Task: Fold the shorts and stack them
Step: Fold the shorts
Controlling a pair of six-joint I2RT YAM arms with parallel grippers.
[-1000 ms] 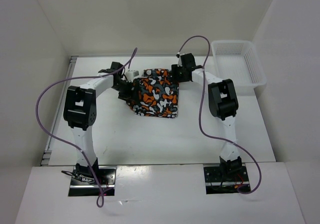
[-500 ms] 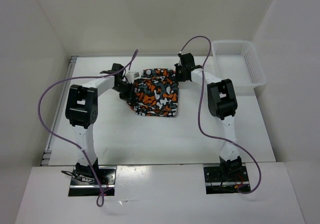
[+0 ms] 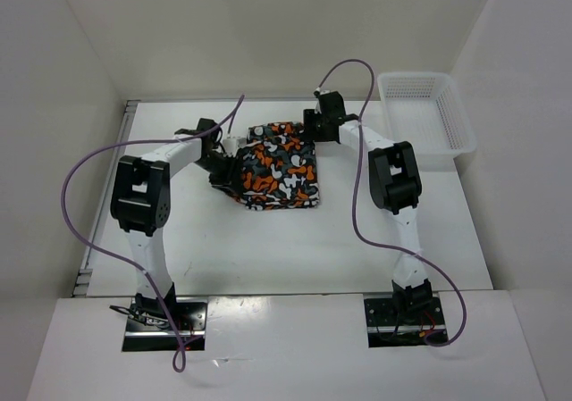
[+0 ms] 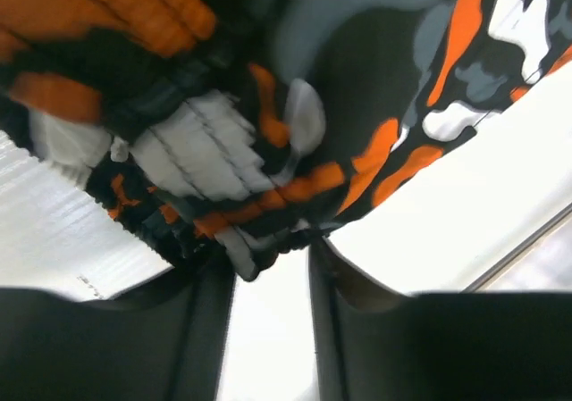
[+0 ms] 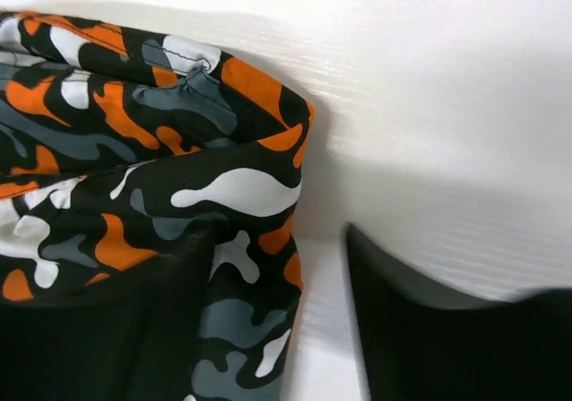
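Bracketing the shorts (image 3: 279, 166) on the bench (image 3: 268, 240), left gripper (image 3: 227, 159) looks partly open on their left edge, right gripper (image 3: 312, 128) spread open at their far-right corner, both equally near.

The shorts (image 3: 279, 164) lie folded on the table (image 3: 268, 240). The left gripper (image 3: 225, 155) is at their left edge, the right gripper (image 3: 313, 126) at their far right corner. A white basket (image 3: 463, 131) stands further right.
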